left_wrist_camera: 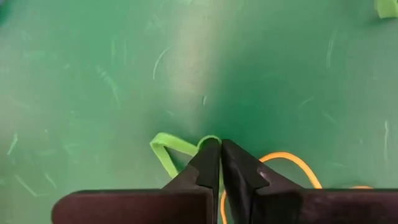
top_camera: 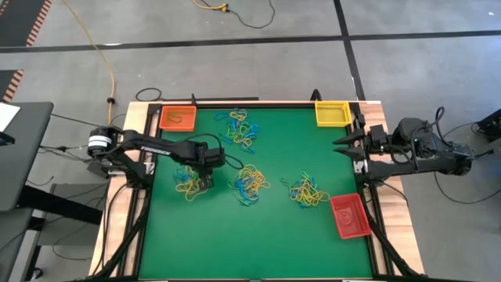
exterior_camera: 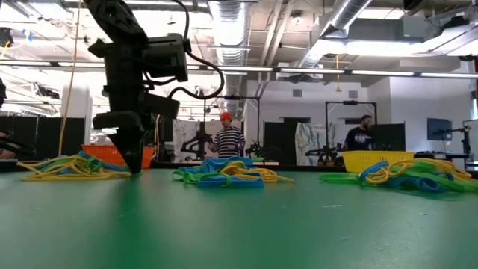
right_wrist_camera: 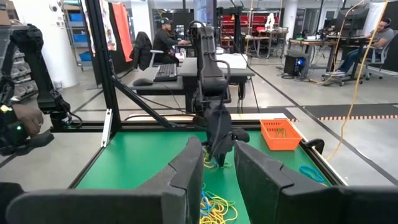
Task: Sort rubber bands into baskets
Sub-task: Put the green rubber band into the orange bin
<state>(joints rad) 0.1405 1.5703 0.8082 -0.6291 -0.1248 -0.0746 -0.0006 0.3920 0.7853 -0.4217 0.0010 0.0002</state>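
Down at the green counter [top_camera: 258,227], left end effector [left_wrist_camera: 220,147] pressed together, pinching a thin green rubber loop [left_wrist_camera: 166,151] with an orange-yellow one [left_wrist_camera: 289,160] just beside. Around it, four tangled heaps of yellow, blue and green rubber bands [top_camera: 250,185] lying mid-frame in the high view, seemingly barely touched. Farther out, small shallow orange plastic basket [top_camera: 178,117] at upper left, yellow basket [top_camera: 332,113] at upper right, red basket [top_camera: 349,215] at lower right, each looking nearly empty. Judged early: almost all sorting left. At the right edge, right end effector [right_wrist_camera: 216,163] waiting, spread apart.
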